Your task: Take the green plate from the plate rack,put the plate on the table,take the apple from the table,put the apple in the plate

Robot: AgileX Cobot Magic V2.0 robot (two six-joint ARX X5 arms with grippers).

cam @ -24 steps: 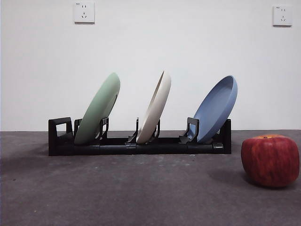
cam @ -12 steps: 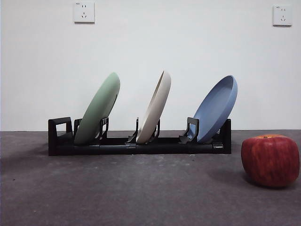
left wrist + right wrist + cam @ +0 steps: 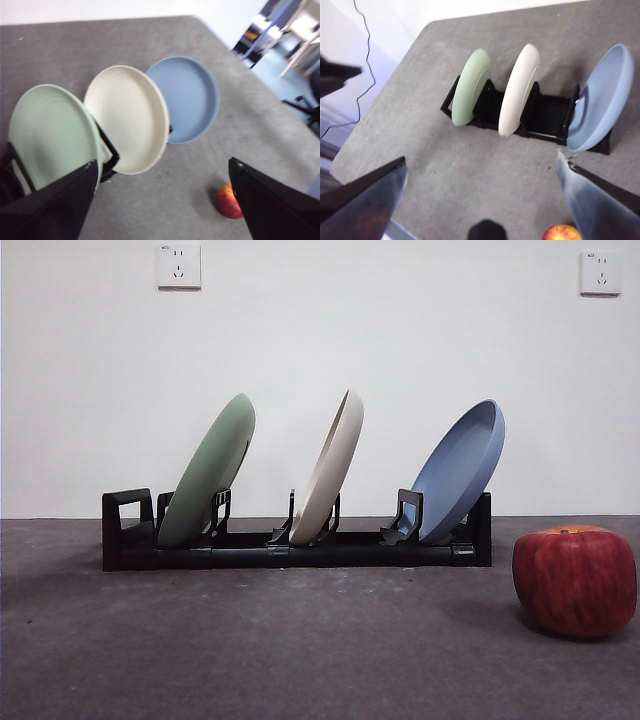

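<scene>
Behind your workspace you have a plain white wall [image 3: 320, 360] carrying two power sockets [image 3: 179, 266], and below it the dark grey table [image 3: 260, 650] stretches toward you. On that table the plate rack [image 3: 300, 545] runs left to right at the far side, its square loop at the left end. You can see three plates leaning in its slots: the green plate [image 3: 208, 470] on the left, a cream-white plate [image 3: 328, 468] in the middle, and a blue plate [image 3: 460, 470] on the right, each tilted with its top edge toward the right. The apple [image 3: 575, 581] sits on the table nearer to you and to the right, well apart from the rack.

Your left gripper [image 3: 160, 210] hangs above the rack with its jaws spread wide; the green plate lies just beside one jaw. Your right gripper [image 3: 485, 200] is also high over the table, jaws wide apart, with the whole rack and the apple in its sight. Neither gripper touches anything.
</scene>
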